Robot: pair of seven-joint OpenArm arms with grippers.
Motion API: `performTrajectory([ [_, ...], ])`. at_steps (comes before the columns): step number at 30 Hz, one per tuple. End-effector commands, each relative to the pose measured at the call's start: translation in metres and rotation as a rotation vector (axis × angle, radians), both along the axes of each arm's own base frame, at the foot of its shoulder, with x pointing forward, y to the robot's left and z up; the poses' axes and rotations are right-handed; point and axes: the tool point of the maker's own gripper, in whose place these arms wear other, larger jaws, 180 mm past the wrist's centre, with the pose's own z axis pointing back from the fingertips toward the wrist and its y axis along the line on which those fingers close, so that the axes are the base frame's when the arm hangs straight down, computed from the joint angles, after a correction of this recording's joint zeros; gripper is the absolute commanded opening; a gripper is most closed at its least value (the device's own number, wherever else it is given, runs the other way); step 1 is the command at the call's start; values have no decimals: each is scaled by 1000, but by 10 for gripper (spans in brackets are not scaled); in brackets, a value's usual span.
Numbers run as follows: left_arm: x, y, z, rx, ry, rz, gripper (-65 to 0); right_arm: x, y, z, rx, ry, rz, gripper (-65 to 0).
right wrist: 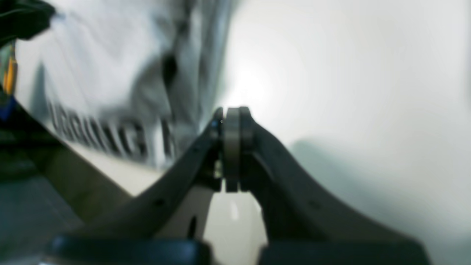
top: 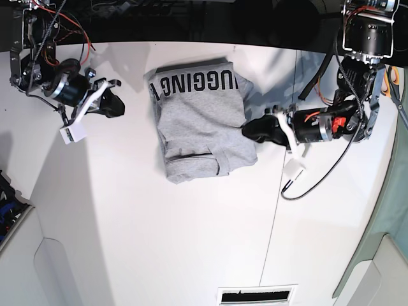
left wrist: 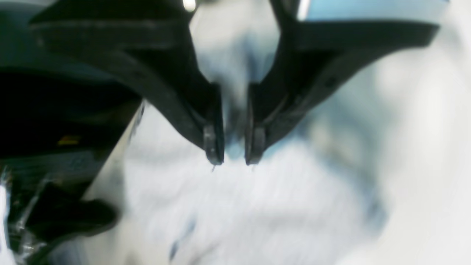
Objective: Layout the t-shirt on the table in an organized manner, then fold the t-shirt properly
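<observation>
The grey t-shirt (top: 201, 127) lies partly folded at the middle back of the white table (top: 159, 242), its black lettering face up along the far edge. My left gripper (top: 245, 132) hovers at the shirt's right edge. In the left wrist view that gripper (left wrist: 234, 156) has its jaws a narrow gap apart over blurred grey t-shirt cloth (left wrist: 239, 206), with nothing sharp between them. My right gripper (top: 118, 105) hovers left of the shirt, apart from it. In the right wrist view the right gripper (right wrist: 232, 114) is shut and empty, with the t-shirt's lettering (right wrist: 103, 140) beyond it on the left.
A thin dark seam (top: 278, 191) crosses the table right of the shirt. A black cable (top: 312, 185) hangs in a loop from the left arm. A vent slot (top: 255, 295) is cut at the near edge. The table's far edge (top: 191, 42) meets a dark background.
</observation>
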Motion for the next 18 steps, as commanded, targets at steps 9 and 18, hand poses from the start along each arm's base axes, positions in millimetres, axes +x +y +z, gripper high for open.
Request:
performTrajectory([
  [9,-110,10,1,67,56,-133,-534,-72,-20,-1,-59,79,76,-650],
  [18,-217,10,-32,151,223,-163,-534,-165,-19,-25,-52,282,90,-650],
])
